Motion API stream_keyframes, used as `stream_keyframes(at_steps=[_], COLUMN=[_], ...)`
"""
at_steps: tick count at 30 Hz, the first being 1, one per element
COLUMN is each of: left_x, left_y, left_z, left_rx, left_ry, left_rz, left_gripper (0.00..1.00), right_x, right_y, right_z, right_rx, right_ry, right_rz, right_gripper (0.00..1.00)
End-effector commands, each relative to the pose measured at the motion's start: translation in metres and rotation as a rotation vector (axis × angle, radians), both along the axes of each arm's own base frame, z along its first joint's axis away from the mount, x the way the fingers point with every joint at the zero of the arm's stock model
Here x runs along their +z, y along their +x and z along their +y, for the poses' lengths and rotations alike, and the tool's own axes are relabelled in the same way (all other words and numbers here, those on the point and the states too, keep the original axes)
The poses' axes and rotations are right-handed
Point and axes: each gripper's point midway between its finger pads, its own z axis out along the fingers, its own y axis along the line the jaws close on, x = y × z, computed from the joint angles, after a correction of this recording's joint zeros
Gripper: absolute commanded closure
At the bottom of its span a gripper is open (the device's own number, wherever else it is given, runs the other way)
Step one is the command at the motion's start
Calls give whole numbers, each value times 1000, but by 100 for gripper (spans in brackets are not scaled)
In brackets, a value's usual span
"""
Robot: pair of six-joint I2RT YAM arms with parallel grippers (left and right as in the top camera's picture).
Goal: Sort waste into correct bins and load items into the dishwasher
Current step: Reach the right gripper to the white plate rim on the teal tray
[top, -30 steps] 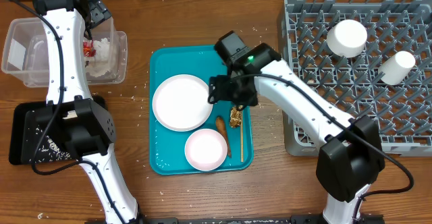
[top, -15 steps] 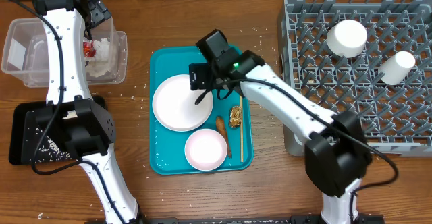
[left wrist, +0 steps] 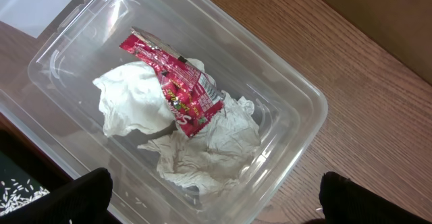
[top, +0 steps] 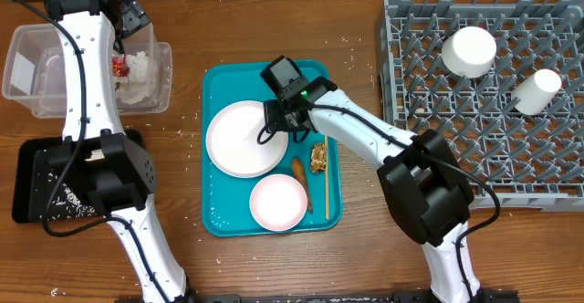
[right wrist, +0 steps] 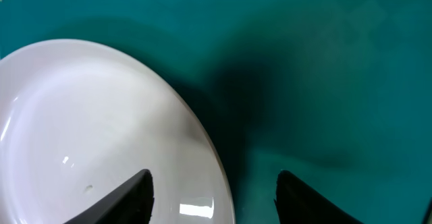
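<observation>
A large white plate [top: 244,139] and a smaller white dish [top: 278,202] lie on the teal tray [top: 228,84]. A brown crumbly lump [top: 318,157] and an orange carrot piece [top: 298,169] lie beside them. My right gripper [top: 276,128] is open and low, its jaws either side of the plate's right rim; the right wrist view shows the plate [right wrist: 101,129] between the gripper's [right wrist: 212,197] fingers. My left gripper [top: 128,15] is open and empty above the clear tub [top: 27,66], which holds the napkin [left wrist: 202,143] and red wrapper [left wrist: 177,86].
The grey dish rack [top: 429,139] at right holds two white cups [top: 469,51] [top: 536,90]. The black tray [top: 55,184] with rice grains sits at front left. A thin wooden stick [top: 327,192] lies on the teal tray's right side.
My right gripper has moved left from above the brown lump to the large plate's right rim. The left arm has not moved.
</observation>
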Motion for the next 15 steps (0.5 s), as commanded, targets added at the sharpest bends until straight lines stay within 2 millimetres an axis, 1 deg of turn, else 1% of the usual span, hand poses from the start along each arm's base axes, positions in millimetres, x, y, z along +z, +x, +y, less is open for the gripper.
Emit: stream_keyframes(at_steps=[1,2,4,8,12,14,15], left_x=[15,15,15,15,15,15,15], left_y=[0,0,0,0,0,0,0], left_z=[3,3,3,3,3,3,3], left_rx=[17,17,17,17,17,17,17], left_ry=[14,14,14,14,14,14,14], left_rz=[-34,-34,-34,-34,-34,-34,-34], left_gripper=[0,0,0,0,0,0,0], right_x=[-17,-21,-22,-22,-23,-23,-22], right_y=[-1,-2,-3,-4,-6,-6,-6], right_z=[-4,-5,-5,-5,-6,-6,-6], right_rx=[-15,-15,-15,-21,-20,-20,-20], right_ry=[-28,-35,-36,-33,-38,-40,-39], right_rz=[24,33,35,41,47,48,48], right_gripper=[41,42,46,62,69,78,84])
